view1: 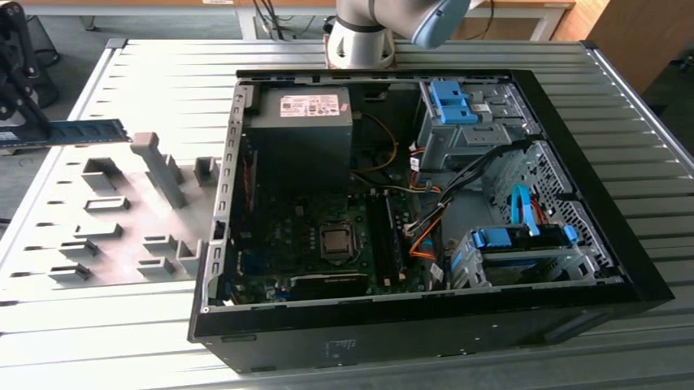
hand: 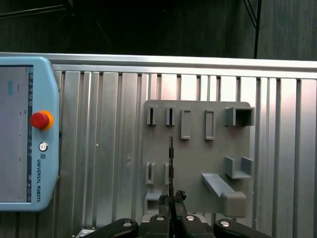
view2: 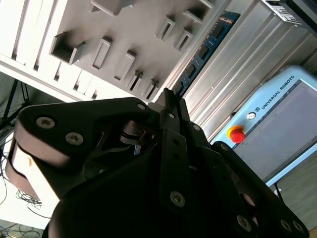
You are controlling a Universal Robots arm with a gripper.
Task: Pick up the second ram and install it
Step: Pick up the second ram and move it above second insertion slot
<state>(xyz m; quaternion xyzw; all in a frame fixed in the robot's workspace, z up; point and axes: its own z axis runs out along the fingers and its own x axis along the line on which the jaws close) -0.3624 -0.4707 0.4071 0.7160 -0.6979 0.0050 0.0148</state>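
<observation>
While the jaws are clamped shut on the middle part of the second ram [view1: 76,131], the stick juts out level from them at the exterior view's left edge, its blue-green face and dark chips turned toward that camera. It hangs over the far corner of the grey holder plate [view1: 119,236] and appears to touch none of the raised blocks, well apart from the open computer case [view1: 623,252].

In the first wrist view the stick [hand: 170,158] shows edge-on, a thin dark line running out from the closed fingertips across the holder plate [hand: 198,153]. In the second wrist view its chip side [view2: 205,47] runs along the ribbed aluminium bench [view2: 257,54].

The case lies on its side on the bench [view1: 97,349], with the motherboard exposed — CPU seated in its socket [view1: 336,241], power supply [view1: 304,122] behind it. A pale blue teach pendant [hand: 25,134] with a red stop button rests on the bench beside the plate. The arm's base [view1: 363,36] stands behind the case.
</observation>
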